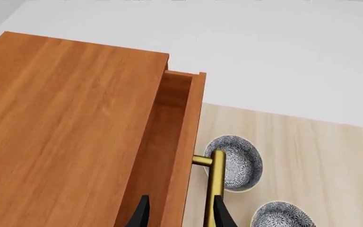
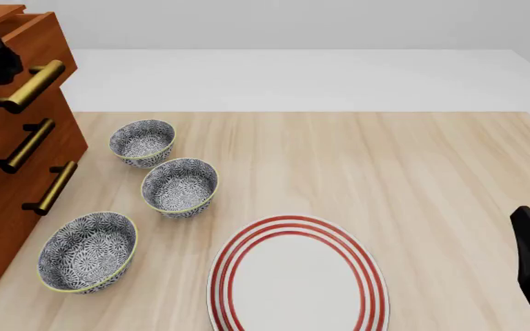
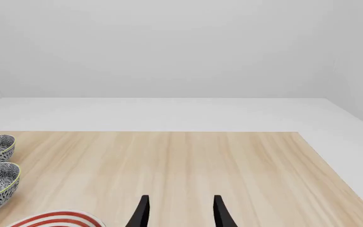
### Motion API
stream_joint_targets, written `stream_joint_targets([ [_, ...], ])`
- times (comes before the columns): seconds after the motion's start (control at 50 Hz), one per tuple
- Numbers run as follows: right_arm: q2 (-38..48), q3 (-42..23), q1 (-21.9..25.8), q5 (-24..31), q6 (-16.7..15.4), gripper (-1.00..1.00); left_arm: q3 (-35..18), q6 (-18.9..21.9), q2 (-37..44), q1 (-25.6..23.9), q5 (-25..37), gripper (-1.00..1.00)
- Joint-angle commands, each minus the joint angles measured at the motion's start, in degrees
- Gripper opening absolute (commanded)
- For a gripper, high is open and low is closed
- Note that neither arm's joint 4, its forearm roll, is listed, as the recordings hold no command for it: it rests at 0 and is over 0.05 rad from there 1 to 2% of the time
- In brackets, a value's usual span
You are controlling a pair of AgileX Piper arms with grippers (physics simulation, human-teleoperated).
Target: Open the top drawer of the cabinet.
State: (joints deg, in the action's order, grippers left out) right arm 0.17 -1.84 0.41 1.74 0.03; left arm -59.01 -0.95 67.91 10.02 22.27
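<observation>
**One jaw each side of the drawer front**

The left gripper has its jaws apart, straddling the top drawer panel; the brass handle runs along one finger. The drawer sits slightly out of the cabinet. The right gripper, spread, idles well apart.

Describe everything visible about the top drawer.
The top drawer is a reddish-brown wooden tray, uppermost in the cabinet. It is pulled partly out, its hollow inside showing, apparently empty. A brass bar handle sits on its front. The left gripper straddles the front panel, one finger inside the drawer, one beside the handle.
</observation>
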Motion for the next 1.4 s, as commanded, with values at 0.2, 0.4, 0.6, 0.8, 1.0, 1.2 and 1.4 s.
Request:
stream_joint_targets([
  [0.2,0.0,0.0,0.0,0.0,0.0,1.0,1.1,-0.9,1.1,-0.7,-1.0,1.0],
  [0.4,0.0,0.0,0.0,0.0,0.0,1.0,1.2,-1.6,1.1,-1.5,-1.0,1.0],
  [0.6,0.0,0.0,0.0,0.0,0.0,1.0,1.9,-2.1,0.8,-2.2,-1.2,1.0],
  [0.8,0.0,0.0,0.0,0.0,0.0,1.0,1.9,-2.2,1.0,-2.8,-0.9,1.0],
  [1.0,0.0,0.0,0.0,0.0,0.0,1.0,2.7,-2.3,1.1,-3.4,-1.2,1.0],
  [1.2,0.0,0.0,0.0,0.0,0.0,1.0,3.5,-2.3,1.2,-4.1,-1.4,1.0],
  [1.4,0.0,0.0,0.0,0.0,0.0,1.0,3.8,-2.5,1.0,-5.4,-1.3,1.0],
])
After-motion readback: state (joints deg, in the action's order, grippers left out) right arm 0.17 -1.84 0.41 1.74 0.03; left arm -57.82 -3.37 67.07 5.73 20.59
